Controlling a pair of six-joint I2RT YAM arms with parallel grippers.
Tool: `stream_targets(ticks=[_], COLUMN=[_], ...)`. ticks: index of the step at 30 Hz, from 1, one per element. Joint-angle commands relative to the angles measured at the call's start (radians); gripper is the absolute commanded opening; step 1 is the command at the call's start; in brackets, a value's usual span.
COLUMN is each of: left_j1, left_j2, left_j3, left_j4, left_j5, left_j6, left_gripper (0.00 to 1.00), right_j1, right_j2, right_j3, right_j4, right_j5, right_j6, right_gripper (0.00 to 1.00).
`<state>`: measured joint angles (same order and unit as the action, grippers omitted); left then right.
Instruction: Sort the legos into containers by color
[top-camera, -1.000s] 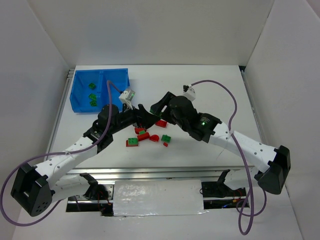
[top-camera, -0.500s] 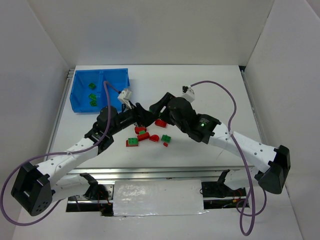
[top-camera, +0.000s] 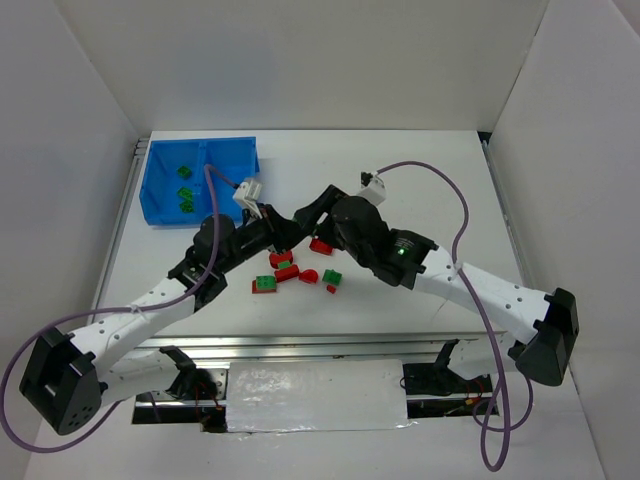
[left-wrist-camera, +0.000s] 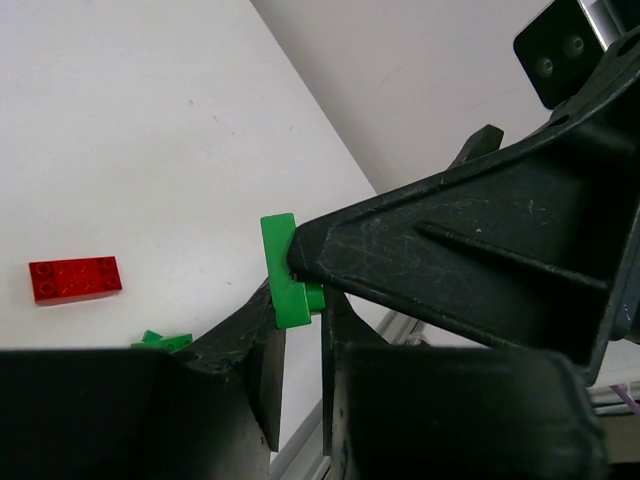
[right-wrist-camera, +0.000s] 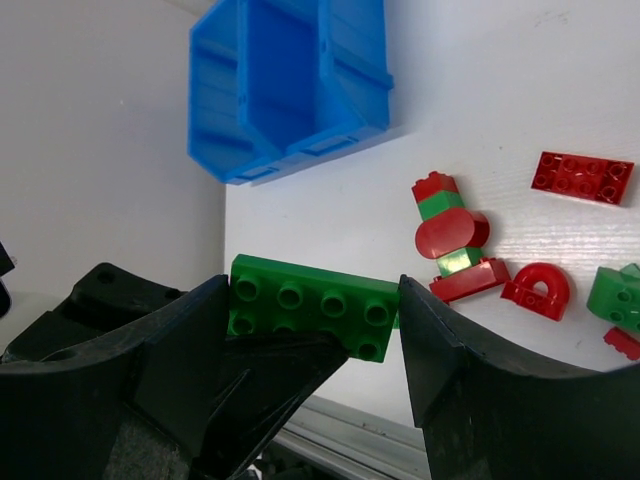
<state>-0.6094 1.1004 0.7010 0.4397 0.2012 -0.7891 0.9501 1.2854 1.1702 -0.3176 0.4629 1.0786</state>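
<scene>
A green lego plate (right-wrist-camera: 310, 305) hangs above the table, and both grippers grip it. My right gripper (right-wrist-camera: 312, 310) is shut on its two short ends. My left gripper (left-wrist-camera: 297, 300) is shut across its thin faces, with the plate (left-wrist-camera: 283, 270) seen edge-on at its fingertips. In the top view the two grippers meet at the table's middle, left gripper (top-camera: 283, 230) against right gripper (top-camera: 300, 218). The blue bin (top-camera: 228, 170) stands at the far left, with green legos (top-camera: 185, 186) in its left compartment. Loose red and green legos (top-camera: 290, 272) lie under the grippers.
On the table lie a red plate (right-wrist-camera: 583, 177), a red-and-green stack (right-wrist-camera: 455, 240), a red arch (right-wrist-camera: 537, 290) and a green brick (right-wrist-camera: 615, 295). A red plate (left-wrist-camera: 75, 279) and a green piece (left-wrist-camera: 165, 341) also show below the left gripper. White walls enclose the table.
My left gripper has gone from open to shut on the green plate that the right gripper holds. Both wrists have drifted slightly left.
</scene>
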Motion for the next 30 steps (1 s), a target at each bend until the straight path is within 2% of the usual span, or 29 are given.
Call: stream_targets(ticks=[1, 2, 5, 6, 10, 13, 14, 15, 18, 19, 21, 22, 23, 24, 25, 26, 27, 29, 30], left_j1=[0.016, 0.017, 0.016, 0.017, 0.066, 0.196, 0.299, 0.351, 0.593, 0.638, 0.707, 0.75, 0.763, 0.78, 0.783, 0.784, 0.786, 0.787, 0.789], left_j2=[-0.042, -0.046, -0.071, -0.076, -0.083, -0.057, -0.012, 0.021, 0.2, 0.299, 0.401, 0.515, 0.573, 0.632, 0.735, 0.774, 0.829, 0.846, 0.84], left_j3=[0.02, 0.015, 0.006, 0.008, 0.038, 0.124, 0.164, 0.248, 0.423, 0.457, 0.558, 0.61, 0.679, 0.824, 0.885, 0.943, 1.021, 1.036, 1.025], left_j4=[-0.021, -0.03, -0.059, -0.074, -0.211, -0.379, -0.468, -0.511, -0.659, -0.683, -0.645, -0.644, -0.704, -0.741, -0.765, -0.788, -0.827, -0.819, -0.794], left_j5=[-0.186, -0.197, -0.265, -0.29, -0.428, -0.516, -0.52, -0.532, -0.586, -0.588, -0.496, -0.465, -0.456, -0.433, -0.416, -0.41, -0.411, -0.407, -0.411], left_j6=[0.034, 0.04, 0.06, 0.062, 0.057, 0.025, 0.018, 0.022, -0.049, -0.073, -0.073, -0.04, -0.026, 0.009, 0.033, 0.051, 0.066, 0.077, 0.076], left_gripper=[0.0, 0.0, 0.0, 0.0, 0.0, 0.0, 0.0, 0.0, 0.0, 0.0, 0.0, 0.0, 0.0, 0.0, 0.0, 0.01, 0.04, 0.14, 0.31], right_j1=[0.024, 0.021, 0.009, -0.014, -0.102, -0.151, -0.157, -0.171, -0.183, -0.185, -0.185, -0.189, -0.191, -0.192, -0.195, -0.201, -0.206, -0.214, -0.214], right_j2=[-0.017, -0.021, -0.044, -0.055, -0.119, -0.217, -0.263, -0.282, -0.314, -0.314, -0.308, -0.305, -0.301, -0.299, -0.296, -0.287, -0.275, -0.255, -0.244], right_j3=[-0.015, -0.02, -0.049, -0.053, -0.084, -0.144, -0.161, -0.193, -0.222, -0.222, -0.225, -0.227, -0.233, -0.239, -0.245, -0.254, -0.254, -0.248, -0.241], right_j4=[0.037, 0.055, 0.086, 0.08, 0.026, 0.003, 0.008, 0.014, 0.017, 0.012, 0.005, 0.005, 0.005, 0.012, 0.021, 0.026, 0.035, 0.044, 0.048], right_j5=[-0.029, -0.032, -0.049, -0.05, -0.061, -0.018, -0.003, -0.001, -0.013, -0.017, -0.032, -0.041, -0.053, -0.064, -0.072, -0.073, -0.082, -0.098, -0.112], right_j6=[-0.012, -0.017, -0.025, -0.01, 0.0, -0.012, -0.026, -0.037, -0.077, -0.088, -0.112, -0.123, -0.138, -0.146, -0.16, -0.161, -0.169, -0.177, -0.183], right_gripper=[0.26, 0.28, 0.92, 1.0, 1.0, 1.0, 1.0, 1.0, 1.0, 1.0, 1.0, 1.0, 1.0, 1.0, 1.0, 1.0, 1.0, 1.0, 1.0])
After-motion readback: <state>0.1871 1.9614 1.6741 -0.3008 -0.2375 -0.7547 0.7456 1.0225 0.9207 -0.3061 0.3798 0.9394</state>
